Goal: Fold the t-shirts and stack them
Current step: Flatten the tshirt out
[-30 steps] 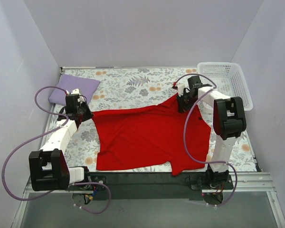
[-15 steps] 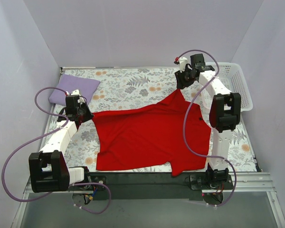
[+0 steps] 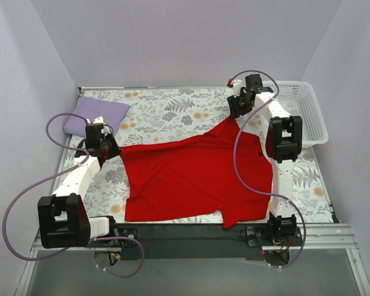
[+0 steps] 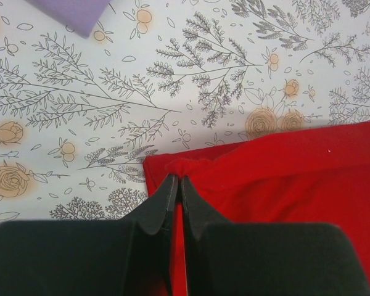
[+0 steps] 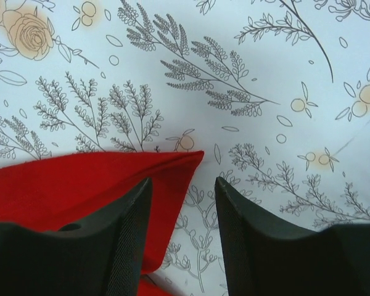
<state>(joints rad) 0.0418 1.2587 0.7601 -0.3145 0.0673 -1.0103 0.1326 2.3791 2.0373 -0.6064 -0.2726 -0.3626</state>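
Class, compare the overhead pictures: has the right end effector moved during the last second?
Yes. The right end effector moved toward the table's far edge, drawing closer to the white basket's far-left corner.

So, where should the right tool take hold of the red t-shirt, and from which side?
Its far right corner, where the red t-shirt narrows to a point. Probably from above: that point lies on the floral cloth under the open right tool, and the left tool pinches the left corner.

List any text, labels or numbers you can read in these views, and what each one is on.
None readable: the red t-shirt, lavender t-shirt, white basket and floral cloth show no lettering.
A small dark mark on the red t-shirt is too small to read.
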